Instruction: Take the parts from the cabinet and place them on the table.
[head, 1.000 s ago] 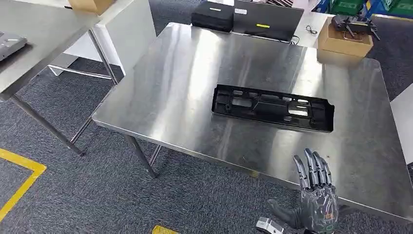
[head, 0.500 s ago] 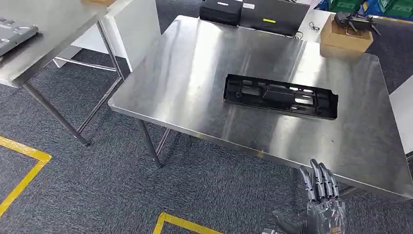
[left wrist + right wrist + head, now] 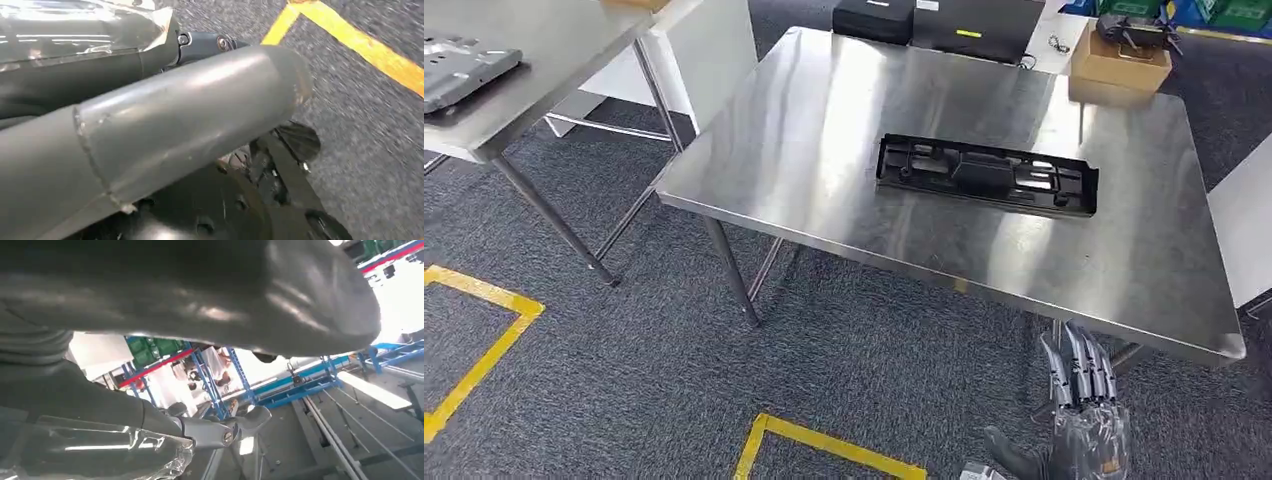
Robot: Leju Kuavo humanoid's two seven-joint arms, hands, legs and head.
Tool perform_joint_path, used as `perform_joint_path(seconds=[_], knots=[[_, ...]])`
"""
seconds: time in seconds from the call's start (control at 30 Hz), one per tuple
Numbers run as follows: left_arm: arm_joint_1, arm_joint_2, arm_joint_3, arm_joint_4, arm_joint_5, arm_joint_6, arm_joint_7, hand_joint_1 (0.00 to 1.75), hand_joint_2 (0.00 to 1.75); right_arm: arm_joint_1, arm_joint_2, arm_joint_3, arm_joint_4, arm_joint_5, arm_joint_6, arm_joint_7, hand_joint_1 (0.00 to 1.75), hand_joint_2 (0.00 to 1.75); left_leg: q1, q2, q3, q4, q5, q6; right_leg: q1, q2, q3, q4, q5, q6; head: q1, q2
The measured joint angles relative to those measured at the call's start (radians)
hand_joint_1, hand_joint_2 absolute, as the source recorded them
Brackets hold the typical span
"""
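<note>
Long black plastic grille part (image 3: 987, 176) lies flat mid-way on shiny steel table (image 3: 824, 120). Right hand (image 3: 1082, 415) below table's near edge, fingers straight, empty. Left hand: state indeterminate.

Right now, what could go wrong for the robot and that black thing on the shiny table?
The right robot hand hangs low beside the table edge with its fingers pointing up, so it might bump the rim when the robot moves. The black part lies flat, well in from the edges, so it probably won't fall. More parts placed there could knock it.
</note>
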Motion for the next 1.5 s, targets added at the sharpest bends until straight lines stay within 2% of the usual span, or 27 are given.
perform_joint_path(seconds=[0.03, 0.07, 0.13, 0.2, 0.23, 0.33, 0.4, 0.43, 0.5, 0.53, 0.6, 0.7, 0.73, 0.8, 0.87, 0.9, 0.97, 1.03, 1.1, 1.2, 1.23, 1.27, 1.3, 1.37, 1.4, 1.43, 1.5], knots=[[-0.001, -0.001, 0.000, 0.000, 0.000, 0.001, 0.000, 0.00, 0.00, -0.002, 0.000, 0.000, 0.000, -0.001, 0.000, 0.001, 0.00, 0.00, 0.008, 0.001, 0.066, -0.092, 0.011, -0.008, -0.002, 0.001, -0.012, 0.014, 0.003, 0.006, 0.000, 0.000], [-0.005, -0.006, 0.000, -0.001, 0.000, 0.002, 0.002, 0.00, 0.00, -0.004, 0.000, 0.000, 0.000, -0.002, 0.000, 0.002, 0.00, 0.00, 0.009, -0.003, 0.111, -0.165, -0.020, -0.019, 0.006, 0.001, -0.029, 0.025, 0.006, 0.011, -0.002, 0.000], [-0.008, -0.006, 0.000, -0.001, 0.000, 0.005, 0.004, 0.00, 0.00, -0.015, 0.000, 0.001, 0.001, -0.005, 0.000, 0.004, 0.00, 0.00, -0.003, -0.011, 0.102, -0.186, -0.029, -0.003, 0.006, 0.002, -0.048, 0.035, 0.022, 0.033, 0.001, 0.000], [-0.007, -0.006, -0.001, -0.001, 0.000, 0.007, 0.005, 0.00, 0.00, -0.020, 0.001, 0.002, 0.003, -0.012, 0.000, 0.006, 0.00, 0.00, -0.019, -0.009, 0.088, -0.189, -0.012, 0.028, 0.006, 0.002, -0.057, 0.027, 0.043, 0.060, 0.001, 0.000], [-0.008, -0.007, -0.001, -0.001, 0.000, 0.011, 0.006, 0.00, 0.00, -0.023, -0.002, 0.003, 0.006, -0.019, 0.000, 0.006, 0.00, 0.00, -0.015, -0.003, 0.071, -0.199, 0.006, 0.053, -0.003, 0.003, -0.066, 0.037, 0.036, 0.060, -0.001, 0.000], [-0.009, -0.007, -0.001, 0.000, 0.000, 0.014, 0.012, 0.00, 0.00, -0.034, -0.004, 0.005, 0.016, -0.033, 0.000, 0.010, 0.00, 0.00, -0.025, 0.001, 0.025, -0.199, 0.039, 0.079, -0.003, 0.008, -0.124, 0.188, -0.115, 0.033, 0.011, 0.000], [-0.009, -0.007, -0.001, 0.000, 0.000, 0.014, 0.011, 0.00, 0.00, -0.038, -0.006, 0.005, 0.023, -0.041, 0.000, 0.010, 0.00, 0.00, -0.033, 0.004, -0.005, -0.198, 0.065, 0.082, 0.000, 0.012, -0.141, 0.308, -0.166, 0.038, 0.013, 0.000], [-0.009, -0.007, -0.001, -0.001, 0.000, 0.014, 0.011, 0.00, 0.00, -0.041, -0.007, 0.006, 0.026, -0.045, 0.000, 0.010, 0.00, 0.00, -0.036, 0.005, -0.024, -0.197, 0.079, 0.083, 0.002, 0.014, -0.130, 0.333, -0.149, 0.049, 0.013, 0.000], [-0.009, -0.007, -0.001, -0.001, 0.000, 0.015, 0.011, 0.00, 0.00, -0.047, -0.010, 0.006, 0.032, -0.054, 0.000, 0.010, 0.00, 0.00, -0.039, 0.005, -0.049, -0.195, 0.103, 0.081, 0.006, 0.014, -0.057, 0.266, -0.084, 0.069, 0.013, 0.000], [-0.010, -0.009, -0.001, -0.001, 0.000, 0.015, 0.011, 0.00, 0.00, -0.053, -0.011, 0.006, 0.035, -0.058, 0.000, 0.010, 0.00, 0.00, -0.040, 0.005, -0.064, -0.193, 0.118, 0.077, 0.010, 0.014, 0.018, 0.170, -0.066, 0.069, 0.013, 0.000], [-0.011, -0.012, -0.001, -0.001, 0.000, 0.015, 0.011, 0.00, 0.00, -0.066, -0.014, 0.007, 0.038, -0.063, 0.000, 0.009, 0.00, 0.00, -0.046, 0.004, -0.074, -0.190, 0.139, 0.068, 0.024, 0.015, 0.145, -0.023, -0.112, 0.042, 0.013, 0.000], [-0.010, -0.012, -0.001, -0.001, 0.000, 0.015, 0.011, 0.00, 0.00, -0.072, -0.019, 0.010, 0.045, -0.073, 0.000, 0.008, 0.00, 0.00, -0.042, 0.005, -0.072, -0.202, 0.174, 0.053, 0.034, 0.017, 0.122, -0.020, -0.103, 0.018, 0.010, 0.000], [-0.008, -0.011, -0.001, 0.000, 0.000, 0.017, 0.011, 0.00, 0.00, -0.074, -0.019, 0.011, 0.050, -0.075, 0.000, 0.006, 0.00, 0.00, -0.041, 0.002, -0.080, -0.201, 0.174, 0.044, 0.015, 0.014, 0.114, -0.026, -0.085, 0.000, 0.010, 0.000], [-0.008, -0.011, -0.001, 0.000, 0.000, 0.019, 0.011, 0.00, 0.00, -0.078, -0.019, 0.016, 0.054, -0.076, 0.000, 0.004, 0.00, 0.00, -0.034, -0.001, -0.107, -0.124, 0.051, 0.036, 0.013, 0.007, 0.088, -0.025, -0.060, -0.026, 0.005, 0.000], [-0.008, -0.011, -0.001, 0.000, 0.000, 0.020, 0.011, 0.00, 0.00, -0.078, -0.019, 0.019, 0.059, -0.076, 0.000, 0.000, 0.00, 0.00, -0.030, -0.002, -0.135, 0.031, -0.062, 0.024, 0.015, 0.003, 0.059, -0.023, -0.034, -0.027, 0.005, 0.000], [-0.008, -0.011, -0.001, 0.000, 0.000, 0.020, 0.011, 0.00, 0.00, -0.079, -0.019, 0.019, 0.061, -0.077, 0.000, 0.000, 0.00, 0.00, -0.026, -0.002, -0.140, 0.091, -0.075, 0.019, 0.015, 0.001, 0.043, -0.021, -0.023, -0.025, 0.005, 0.000], [-0.008, -0.010, -0.001, 0.000, 0.000, 0.020, 0.011, 0.00, 0.00, -0.080, -0.019, 0.019, 0.066, -0.077, 0.001, 0.000, 0.00, 0.00, -0.017, -0.001, -0.105, 0.109, -0.020, 0.011, 0.014, -0.001, 0.007, -0.011, -0.001, -0.017, 0.005, 0.000], [-0.009, -0.010, -0.001, 0.000, 0.000, 0.020, 0.011, 0.00, 0.00, -0.082, -0.019, 0.022, 0.071, -0.079, 0.001, -0.001, 0.00, 0.00, -0.006, -0.001, -0.002, -0.011, 0.032, 0.007, 0.010, 0.000, -0.023, 0.006, 0.014, -0.003, 0.005, 0.000], [-0.011, -0.010, -0.001, 0.000, 0.000, 0.020, 0.011, 0.00, 0.00, -0.087, -0.020, 0.026, 0.071, -0.083, 0.001, -0.002, 0.00, 0.00, -0.008, -0.004, 0.116, -0.185, -0.021, 0.002, 0.016, 0.002, -0.054, 0.032, 0.024, 0.009, 0.001, 0.000], [-0.010, -0.009, -0.001, 0.000, 0.000, 0.020, 0.011, 0.00, 0.00, -0.097, -0.020, 0.028, 0.076, -0.093, 0.001, -0.002, 0.00, 0.00, -0.025, -0.007, 0.098, -0.192, -0.021, 0.031, 0.014, -0.001, -0.068, 0.029, 0.053, 0.036, 0.006, 0.000], [-0.009, -0.009, -0.001, 0.000, 0.000, 0.020, 0.011, 0.00, 0.00, -0.097, -0.022, 0.029, 0.079, -0.096, 0.001, -0.002, 0.00, 0.00, -0.026, -0.005, 0.083, -0.202, -0.007, 0.049, 0.020, 0.001, -0.072, 0.029, 0.061, 0.048, 0.006, 0.000], [-0.010, -0.011, -0.001, 0.000, 0.000, 0.020, 0.011, 0.00, 0.00, -0.096, -0.025, 0.029, 0.082, -0.099, 0.001, -0.002, 0.00, 0.00, -0.025, 0.003, 0.073, -0.206, 0.009, 0.062, 0.004, 0.006, -0.086, 0.050, 0.034, 0.043, 0.001, 0.000], [-0.011, -0.011, -0.001, 0.000, 0.000, 0.020, 0.011, 0.00, 0.00, -0.097, -0.026, 0.030, 0.084, -0.102, 0.001, -0.002, 0.00, 0.00, -0.025, 0.003, 0.057, -0.206, 0.021, 0.076, 0.008, 0.009, -0.110, 0.092, -0.016, 0.030, 0.007, 0.000], [-0.010, -0.011, -0.001, 0.000, 0.000, 0.020, 0.016, 0.00, 0.00, -0.098, -0.027, 0.031, 0.088, -0.106, 0.001, -0.002, 0.00, 0.00, -0.027, 0.007, 0.026, -0.206, 0.046, 0.081, 0.008, 0.012, -0.154, 0.238, -0.119, 0.017, 0.013, 0.000], [-0.010, -0.011, -0.001, 0.000, 0.000, 0.020, 0.017, 0.00, 0.00, -0.098, -0.027, 0.031, 0.090, -0.106, 0.001, -0.002, 0.00, 0.00, -0.030, 0.008, 0.005, -0.205, 0.060, 0.081, 0.008, 0.013, -0.171, 0.313, -0.150, 0.020, 0.013, 0.000], [-0.010, -0.011, -0.001, 0.000, 0.000, 0.022, 0.017, 0.00, 0.00, -0.097, -0.028, 0.031, 0.093, -0.107, 0.001, -0.002, 0.00, 0.00, -0.032, 0.009, -0.012, -0.204, 0.073, 0.080, 0.009, 0.014, -0.167, 0.348, -0.152, 0.029, 0.014, 0.000], [-0.010, -0.011, -0.001, 0.000, 0.000, 0.023, 0.017, 0.00, 0.00, -0.098, -0.029, 0.031, 0.095, -0.108, 0.001, -0.002, 0.00, 0.00, -0.033, 0.011, -0.039, -0.203, 0.099, 0.077, 0.009, 0.015, -0.100, 0.295, -0.104, 0.050, 0.013, 0.000]])
